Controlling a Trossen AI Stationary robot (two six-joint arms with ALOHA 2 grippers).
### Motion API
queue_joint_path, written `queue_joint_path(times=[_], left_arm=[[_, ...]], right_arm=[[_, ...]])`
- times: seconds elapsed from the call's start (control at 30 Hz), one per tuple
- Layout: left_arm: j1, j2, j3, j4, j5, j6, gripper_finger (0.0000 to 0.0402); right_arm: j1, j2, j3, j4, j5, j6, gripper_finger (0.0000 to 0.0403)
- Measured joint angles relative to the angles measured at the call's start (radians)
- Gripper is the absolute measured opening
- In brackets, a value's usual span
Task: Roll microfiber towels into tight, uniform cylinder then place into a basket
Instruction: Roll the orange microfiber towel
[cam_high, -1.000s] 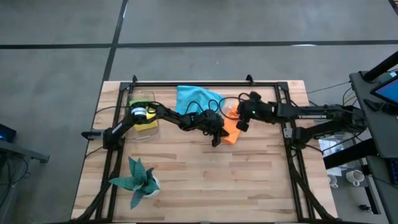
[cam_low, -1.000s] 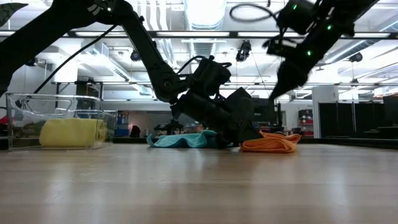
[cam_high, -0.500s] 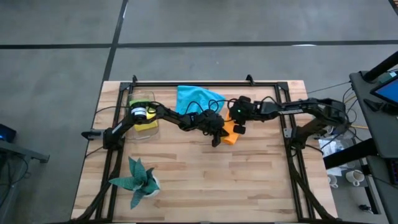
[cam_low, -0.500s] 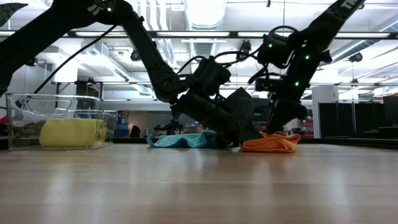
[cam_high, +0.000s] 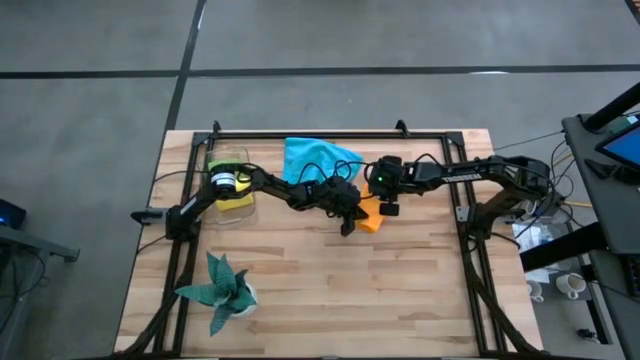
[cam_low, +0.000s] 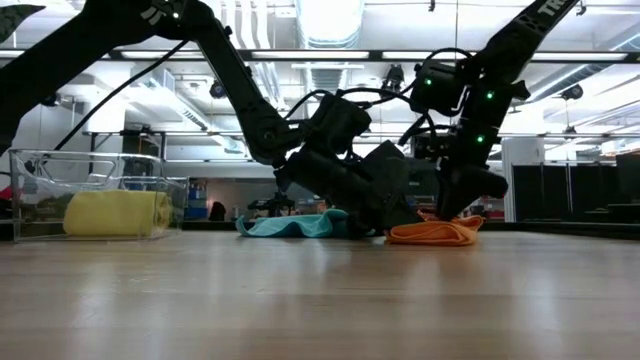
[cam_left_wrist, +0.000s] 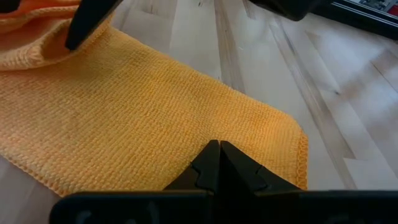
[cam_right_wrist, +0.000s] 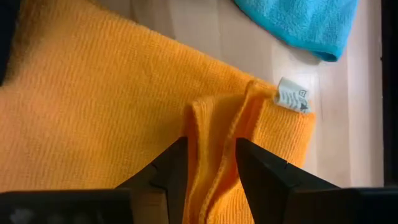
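Note:
The orange towel (cam_high: 371, 218) lies flat on the table, one end bunched into a raised fold (cam_right_wrist: 217, 130) beside a white label (cam_right_wrist: 291, 97). My left gripper (cam_left_wrist: 219, 151) is shut, with its tips on the towel's flat end. My right gripper (cam_right_wrist: 211, 163) is open and points steeply down, one finger on either side of the raised fold. The blue towel (cam_high: 315, 158) lies crumpled just behind. A rolled yellow towel (cam_low: 115, 213) lies in the clear basket (cam_low: 30, 180) at the far left. My left gripper presses its shut fingertips (cam_left_wrist: 211, 163) down on the orange towel's flat layer, a little in from its hemmed corner (cam_left_wrist: 297, 138). It comes slanting down from the table's left. The cloth under it lies flat on the table. My right gripper has the raised fold (cam_right_wrist: 214, 146) between its open fingers (cam_right_wrist: 177, 165), coming from above. Whether the pads touch the cloth, I cannot tell. The fold rests on the table.
A black metal frame (cam_high: 300, 136) runs round the work area. A teal spiky plant (cam_high: 222, 290) in a white pot stands at the near left. Bare wood lies in front of the towels, toward the near edge.
My right gripper has come down, rolling as it went, from above the orange towel onto its bunched end. The orange towel lies where it was.

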Motion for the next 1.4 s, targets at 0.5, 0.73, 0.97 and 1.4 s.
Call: queue_joint_path(times=[0.5,0.73,0.97,1.4], left_arm=[[-0.001,0.000,-0.002,0.012,0.000,0.000,0.0000],[0.000,0.000,-0.002,0.012,0.000,0.000,0.0000],[0.000,0.000,-0.002,0.013,0.000,0.000,0.0000],[0.000,0.000,-0.002,0.013,0.000,0.000,0.0000]], right_arm=[[0.029,0.032,0.000,0.060,-0.013,-0.052,0.0127],[0.051,0.029,0.006,0.061,0.003,-0.094,0.0110],[0.051,0.029,0.007,0.064,0.028,-0.098,0.0083],[0.049,0.029,0.007,0.068,0.033,-0.114,0.0065]])
